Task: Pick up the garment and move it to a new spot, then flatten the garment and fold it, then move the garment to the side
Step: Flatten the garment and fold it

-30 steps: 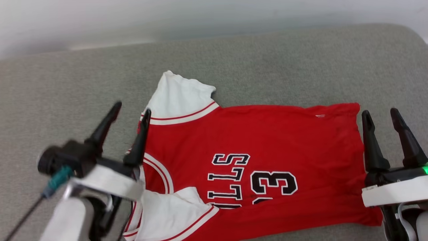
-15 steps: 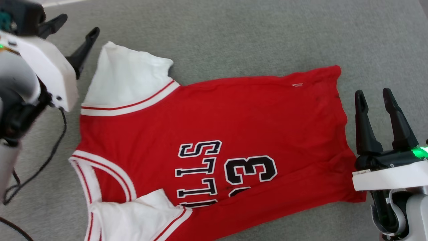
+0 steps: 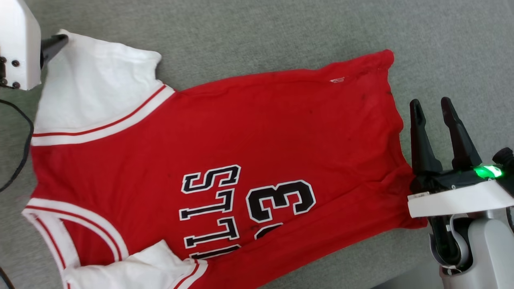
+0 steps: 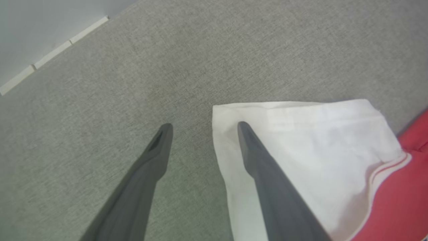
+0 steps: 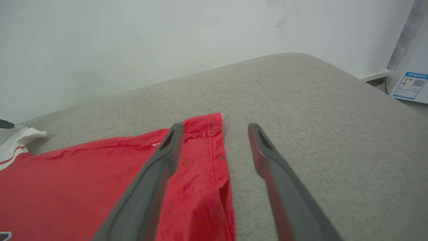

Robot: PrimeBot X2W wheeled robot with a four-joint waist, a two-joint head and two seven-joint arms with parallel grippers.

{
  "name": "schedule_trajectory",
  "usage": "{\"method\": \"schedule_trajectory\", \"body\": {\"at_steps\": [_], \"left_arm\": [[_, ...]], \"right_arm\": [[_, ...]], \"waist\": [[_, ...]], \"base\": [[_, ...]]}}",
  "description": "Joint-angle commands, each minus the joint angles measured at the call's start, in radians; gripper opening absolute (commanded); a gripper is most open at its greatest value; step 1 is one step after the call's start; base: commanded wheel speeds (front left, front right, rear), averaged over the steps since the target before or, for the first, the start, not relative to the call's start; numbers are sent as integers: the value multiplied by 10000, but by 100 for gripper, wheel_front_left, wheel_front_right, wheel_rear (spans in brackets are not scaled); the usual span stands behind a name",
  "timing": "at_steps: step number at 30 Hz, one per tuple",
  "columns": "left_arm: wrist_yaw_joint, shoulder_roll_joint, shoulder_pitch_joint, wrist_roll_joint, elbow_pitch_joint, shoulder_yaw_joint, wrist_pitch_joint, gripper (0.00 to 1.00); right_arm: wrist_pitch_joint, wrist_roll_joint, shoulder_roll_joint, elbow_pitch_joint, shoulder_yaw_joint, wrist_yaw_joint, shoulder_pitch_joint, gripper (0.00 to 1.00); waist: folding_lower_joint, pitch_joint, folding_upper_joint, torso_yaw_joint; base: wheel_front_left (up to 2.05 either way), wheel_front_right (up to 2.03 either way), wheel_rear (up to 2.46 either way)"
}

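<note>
Now: left gripper (image 4: pixel 204 124) spread wide, nothing between the fingers. In the left wrist view one finger sits over the garment's far white sleeve (image 4: pixel 317 140) and the other over bare grey cushion (image 4: pixel 100 100), with the sleeve's edge running between them. Contact with the cloth: cannot tell.

Right gripper (image 5: pixel 215 124) also spread wide and empty. In the right wrist view one finger lies over the corner of the red hem (image 5: pixel 214 147), the other over grey fabric, and the hem edge falls in the gap. In the head view this gripper sits at 4 o'clock, fingertips pointing to 12, just beside the hem.

Garment (image 3: pixel 281 132) lies front up, spread nearly flat across the cushion: hem towards 3 o'clock, neckline towards 8 o'clock. Far sleeve at 10 o'clock, next to the left arm's white housing (image 3: pixel 18 44). The near sleeve (image 3: pixel 132 269), at 7 o'clock, is folded in over the chest. Black lettering (image 3: pixel 209 212) near 6 o'clock, partly hidden by a fold in the cloth. Slight wrinkles near the hem.

Black cable (image 3: pixel 25 132) at 9 o'clock on the cushion. White wall (image 5: pixel 133 40) behind the cushion.
</note>
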Motion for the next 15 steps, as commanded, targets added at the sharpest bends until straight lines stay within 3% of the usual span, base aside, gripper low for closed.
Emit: {"method": "schedule_trajectory", "body": {"at_steps": [1, 7, 8, 9, 10, 15], "left_arm": [[-1, 40, -101, 57, 141, -109, 230, 100], [81, -57, -59, 90, 706, -372, 548, 100], [85, -99, 16, 51, 799, -422, 612, 72], [72, -156, 76, 4, 890, -463, 644, 16], [65, -209, 132, -16, 968, -495, 641, 0], [14, -408, 210, 19, 1180, -427, -73, 0]], "right_arm": [[-125, -45, -24, 174, 54, -4, -244, 100], [-304, 83, 12, 521, 190, -4, -427, 100], [-339, 73, 14, 570, 210, -4, -447, 100], [-356, 59, 11, 605, 235, -4, -475, 100], [-373, 34, 2, 635, 236, -4, -498, 100], [-392, -95, -153, 674, 163, -4, -533, 100]], "waist": [[-1, 237, 0, -185], [-1, 437, 0, -296], [-1, 445, 0, -298], [-1, 451, 0, -298], [-1, 440, 0, -291], [-1, 161, 0, -121]], "base": [[0, 0, 0], [0, 0, 0], [0, 0, 0], [0, 0, 0], [0, 0, 0], [0, 0, 0]]}}
